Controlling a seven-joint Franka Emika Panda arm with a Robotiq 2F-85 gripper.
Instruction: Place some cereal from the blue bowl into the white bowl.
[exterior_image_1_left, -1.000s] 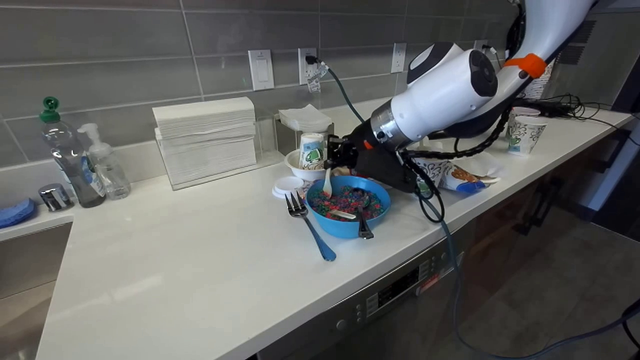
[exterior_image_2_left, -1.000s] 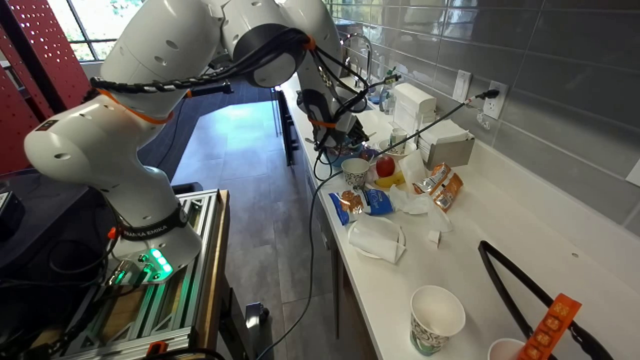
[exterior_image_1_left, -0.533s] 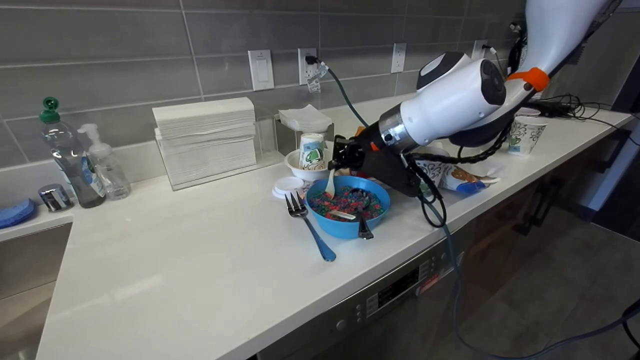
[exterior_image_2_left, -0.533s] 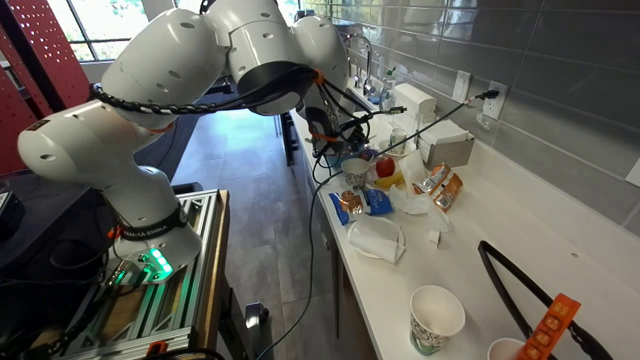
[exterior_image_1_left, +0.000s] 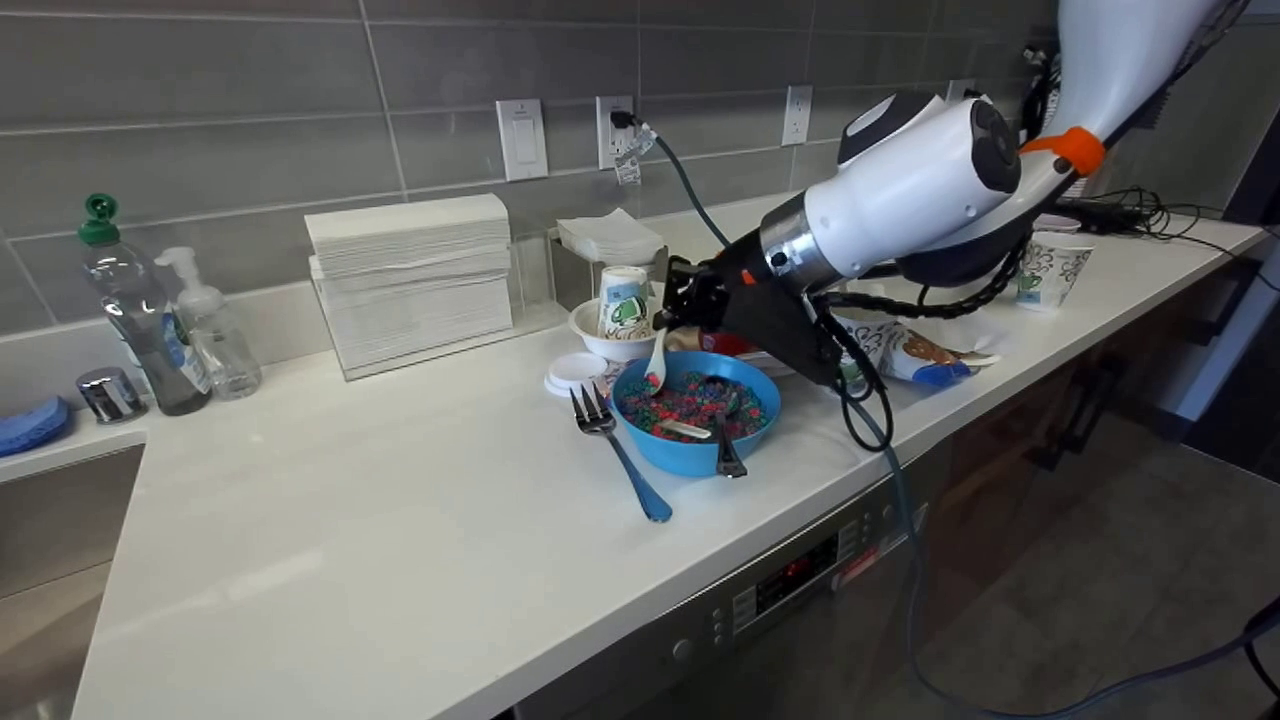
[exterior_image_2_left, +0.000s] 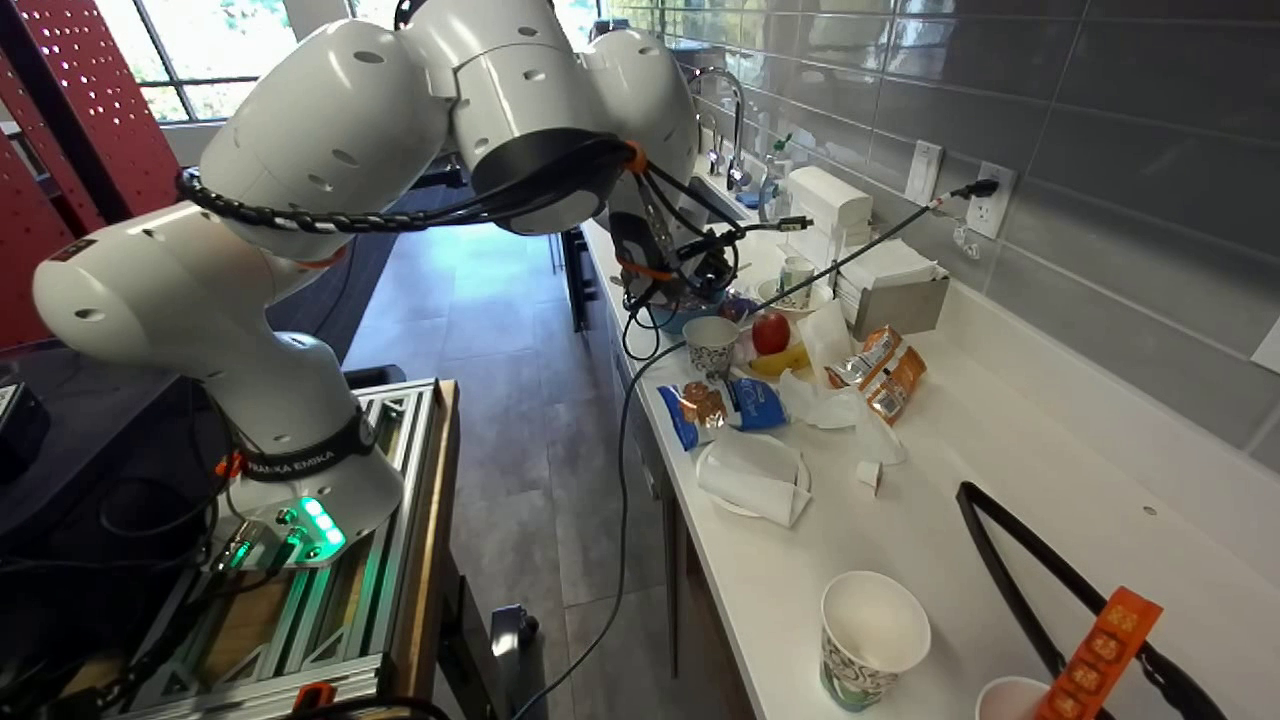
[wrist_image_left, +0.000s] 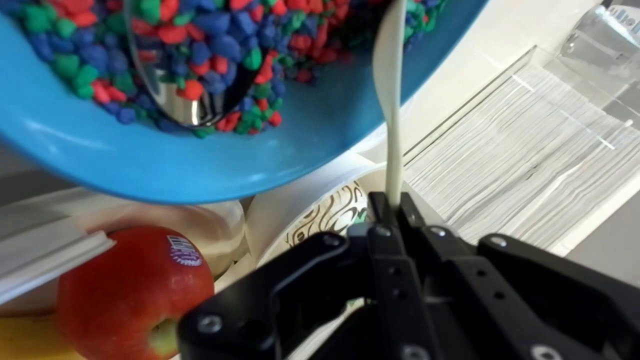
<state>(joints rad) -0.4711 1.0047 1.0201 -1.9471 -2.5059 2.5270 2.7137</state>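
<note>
My gripper (exterior_image_1_left: 664, 318) is shut on the handle of a white plastic spoon (wrist_image_left: 392, 80), its fingertips above the rim of the blue bowl (exterior_image_1_left: 690, 460). The spoon points down over that bowl, and reddish bits show at its head in an exterior view; the head is cut off in the wrist view. Red, green and blue cereal (wrist_image_left: 95, 57) fills the blue bowl. Behind it stands the white bowl (exterior_image_1_left: 610, 347), with a patterned paper cup (exterior_image_1_left: 624, 305) in it.
A dark metal spoon (exterior_image_1_left: 729, 455) and a white utensil (exterior_image_1_left: 686, 430) lie in the blue bowl. Close by are a fork (exterior_image_1_left: 630, 465), a white lid (exterior_image_1_left: 576, 370), a red apple (exterior_image_2_left: 771, 332) and a patterned cup (exterior_image_2_left: 711, 345). A cable (exterior_image_2_left: 850, 255) crosses near the arm.
The arm has shifted away from the sink side and changed posture. The plastic spoon has risen slightly from the cereal, with reddish bits now visible at its head. The grip is unchanged.
</note>
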